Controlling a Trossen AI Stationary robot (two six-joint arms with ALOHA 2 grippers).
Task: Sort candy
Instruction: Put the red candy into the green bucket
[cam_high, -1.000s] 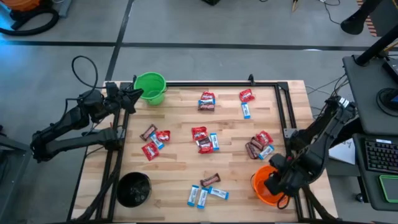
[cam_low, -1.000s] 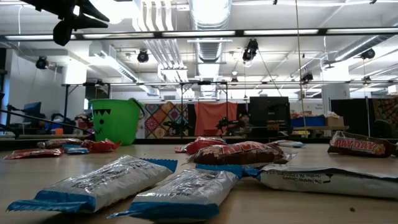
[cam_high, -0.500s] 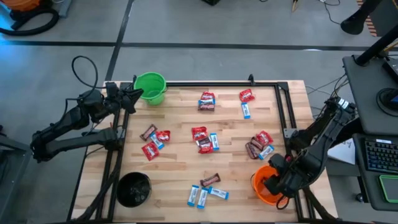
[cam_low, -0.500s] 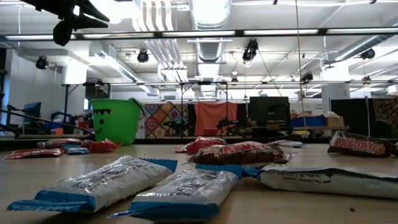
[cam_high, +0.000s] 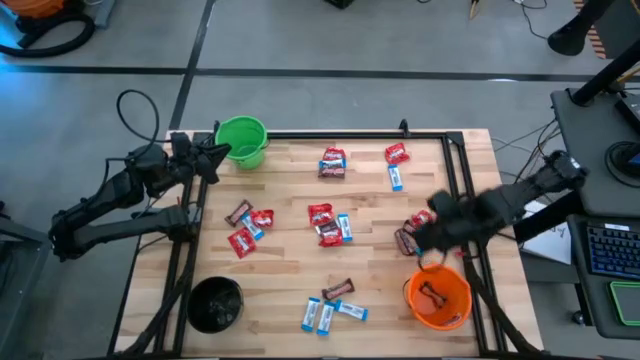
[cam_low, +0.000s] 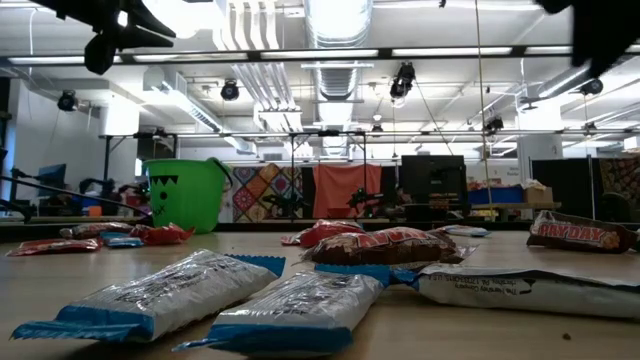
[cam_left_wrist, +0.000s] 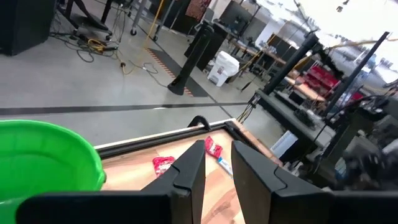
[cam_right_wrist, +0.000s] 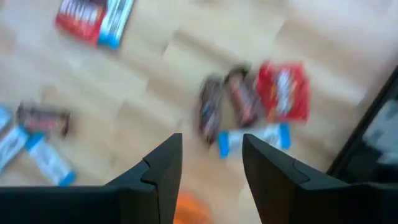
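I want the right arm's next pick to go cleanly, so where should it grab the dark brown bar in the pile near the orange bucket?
Grip the dark brown bar across its narrow middle, coming straight down. It lies flat with a second brown bar close beside it, so the right gripper, jaws open above the pile, should slip one finger into that thin gap.

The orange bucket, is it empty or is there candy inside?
Not empty. The high view shows a dark brown candy bar lying on the bottom of the orange bucket.
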